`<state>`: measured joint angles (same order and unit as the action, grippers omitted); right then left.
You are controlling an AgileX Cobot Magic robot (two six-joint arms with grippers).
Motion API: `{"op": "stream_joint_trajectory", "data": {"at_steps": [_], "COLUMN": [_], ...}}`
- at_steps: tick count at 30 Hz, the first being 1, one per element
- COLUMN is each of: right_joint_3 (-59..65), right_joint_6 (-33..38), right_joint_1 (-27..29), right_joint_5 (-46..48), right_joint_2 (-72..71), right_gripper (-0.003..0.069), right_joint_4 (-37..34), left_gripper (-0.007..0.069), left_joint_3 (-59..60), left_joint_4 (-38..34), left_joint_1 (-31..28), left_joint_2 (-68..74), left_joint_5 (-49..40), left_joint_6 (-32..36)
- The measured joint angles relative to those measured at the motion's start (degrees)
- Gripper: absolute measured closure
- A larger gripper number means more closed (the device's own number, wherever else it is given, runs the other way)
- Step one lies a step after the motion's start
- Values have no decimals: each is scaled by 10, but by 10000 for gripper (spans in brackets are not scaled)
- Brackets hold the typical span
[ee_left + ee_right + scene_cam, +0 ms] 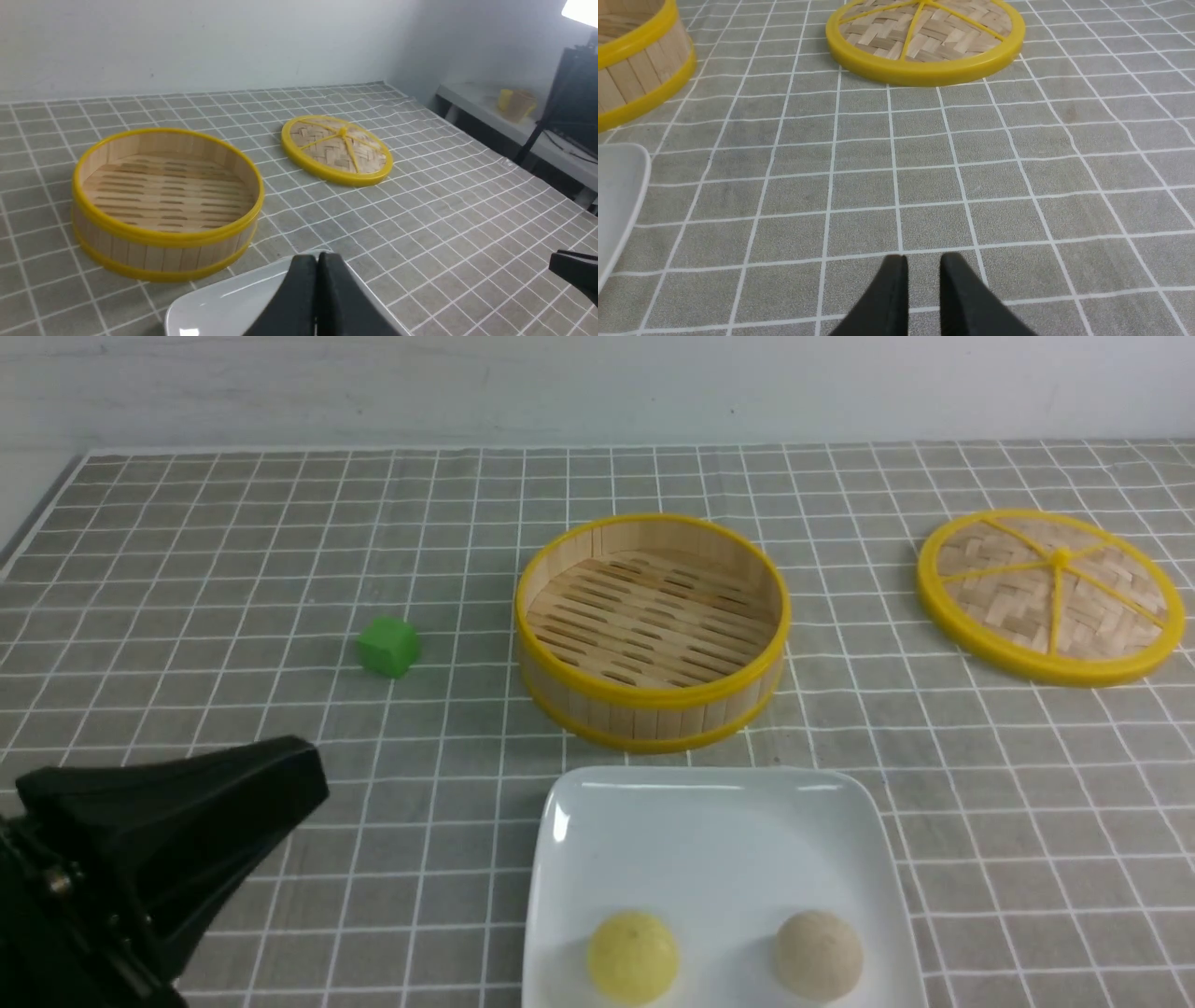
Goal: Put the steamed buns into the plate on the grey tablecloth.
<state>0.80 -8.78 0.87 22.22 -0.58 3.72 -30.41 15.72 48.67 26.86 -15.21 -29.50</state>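
Front view: white square plate [709, 840], lower centre, near edge cut off by the frame. Two steamed buns in it: pale yellow [633, 958], cream-beige [819, 956]. Beneath: one grey gridded tablecloth [448, 709]. Left gripper [317, 261]: fingertips together. Right gripper [923, 261]: fingertips apart, gap narrow; absent from front view. Left arm [168, 840], lower left, partly cropped.

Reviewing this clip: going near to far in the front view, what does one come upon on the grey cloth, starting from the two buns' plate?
White plate with the buns in it → round bamboo basket with yellow rims → back edge of the grey tablecloth
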Motion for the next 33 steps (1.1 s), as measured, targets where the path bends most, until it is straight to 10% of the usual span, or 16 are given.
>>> {"op": "stream_joint_trajectory", "data": {"at_steps": [15, 33], "right_joint_3": [0, 0], "right_joint_6": [0, 0], "right_joint_1": [0, 0], "right_joint_5": [0, 0], "right_joint_2": [0, 0], "right_gripper": [512, 489], "right_joint_4": [0, 0], "left_gripper": [588, 573], "left_joint_3": [45, 319], "left_joint_4": [-20, -114], "left_joint_1": [-26, -482], "left_joint_2": [-2, -265], "left_joint_5": [-71, -9], "left_joint_6": [8, 194]}}
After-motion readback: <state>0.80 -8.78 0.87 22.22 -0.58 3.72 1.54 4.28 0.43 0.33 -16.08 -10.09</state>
